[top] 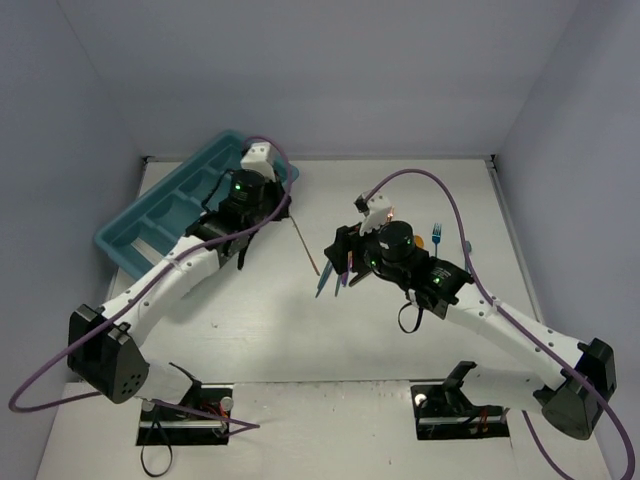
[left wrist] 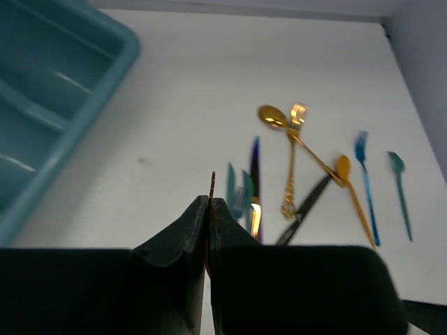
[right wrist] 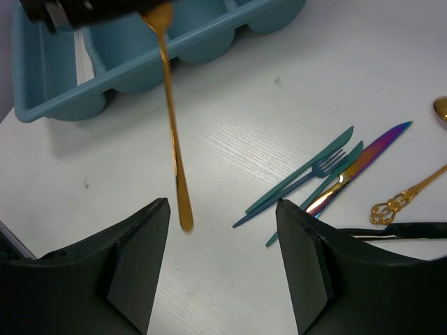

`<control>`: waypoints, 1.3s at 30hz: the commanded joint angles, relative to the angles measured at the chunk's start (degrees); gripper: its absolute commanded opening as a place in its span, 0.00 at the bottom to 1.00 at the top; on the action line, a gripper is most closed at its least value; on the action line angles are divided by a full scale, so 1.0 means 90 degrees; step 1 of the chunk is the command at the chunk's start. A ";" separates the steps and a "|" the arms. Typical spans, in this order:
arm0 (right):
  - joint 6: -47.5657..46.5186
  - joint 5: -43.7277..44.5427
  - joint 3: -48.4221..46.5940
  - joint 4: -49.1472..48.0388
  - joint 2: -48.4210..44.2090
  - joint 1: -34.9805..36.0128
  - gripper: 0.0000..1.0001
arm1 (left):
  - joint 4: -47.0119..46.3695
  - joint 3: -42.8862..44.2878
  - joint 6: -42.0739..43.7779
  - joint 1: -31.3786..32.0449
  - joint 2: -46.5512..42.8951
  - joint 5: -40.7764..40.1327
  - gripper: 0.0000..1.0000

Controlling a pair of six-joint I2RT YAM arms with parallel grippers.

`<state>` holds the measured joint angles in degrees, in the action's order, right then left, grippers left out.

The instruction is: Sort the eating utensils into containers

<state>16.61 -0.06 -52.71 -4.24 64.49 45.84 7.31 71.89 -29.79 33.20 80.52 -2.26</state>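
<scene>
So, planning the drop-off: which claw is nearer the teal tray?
Left. The left claw, shut on a gold utensil, hangs beside the tray; the right claw, open, is farther off by the loose cutlery.

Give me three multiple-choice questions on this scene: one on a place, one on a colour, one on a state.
1. Where on the table is the teal tray? A far left; B near right; C between the arm bases.
2. What colour is the utensil in the left tool? A black; B copper-gold; C teal.
3. How is the right tool? A shut on a fork; B shut on the tray; C open, empty.
Answers: 1 A, the top view shows it far left. 2 B, it hangs shiny gold. 3 C, its jaws stand apart, gripping nothing.
</scene>
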 commanded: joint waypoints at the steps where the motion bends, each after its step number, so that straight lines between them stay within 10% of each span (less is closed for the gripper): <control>1: 0.0030 0.0609 0.0124 -0.0438 -0.0369 -0.0034 0.60 | -0.0050 0.0118 0.0545 -0.1246 -0.0494 0.0171 0.00; 14: 0.0204 0.0683 0.0546 0.0062 -0.0452 -0.0507 0.61 | 0.0668 0.1186 0.1310 -0.4659 0.1133 0.0760 0.00; 27: 0.0426 0.0922 0.0760 0.0446 -0.0495 -0.1053 0.61 | 0.0810 0.1937 0.1455 -0.4997 0.2544 0.0397 0.13; 39: 0.0813 0.1101 0.0594 0.0793 0.0225 -0.2102 0.57 | 0.0978 0.1602 0.0911 -0.4860 0.1301 0.0689 0.56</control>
<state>21.92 7.45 -44.12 4.13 62.36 30.11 16.88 85.55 -19.06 -11.59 103.83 3.12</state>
